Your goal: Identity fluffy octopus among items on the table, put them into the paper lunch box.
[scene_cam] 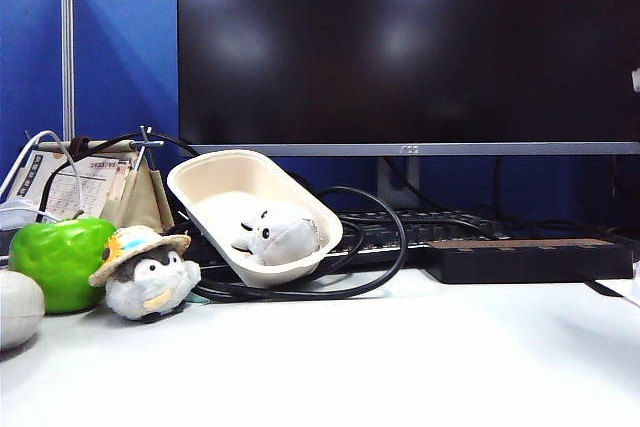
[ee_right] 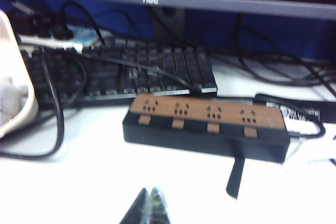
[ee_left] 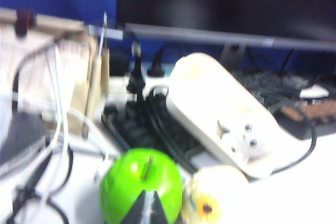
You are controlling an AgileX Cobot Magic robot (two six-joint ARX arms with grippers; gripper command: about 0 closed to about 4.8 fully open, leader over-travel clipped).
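White table (scene_cam: 400,367) holds the paper lunch box (scene_cam: 215,182), tilted on cables, cradling the fluffy octopus (scene_cam: 282,235), so my left gripper (ee_left: 148,205) and right gripper (ee_right: 148,203) hang shut, empty

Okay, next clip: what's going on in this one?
Nothing is being handled right now. The fluffy octopus already lies inside the paper lunch box, which sits tilted on cables at the back of the table. The left gripper is shut and empty near the green apple; the right gripper is shut and empty before the power strip. The penguin plush sits untouched.
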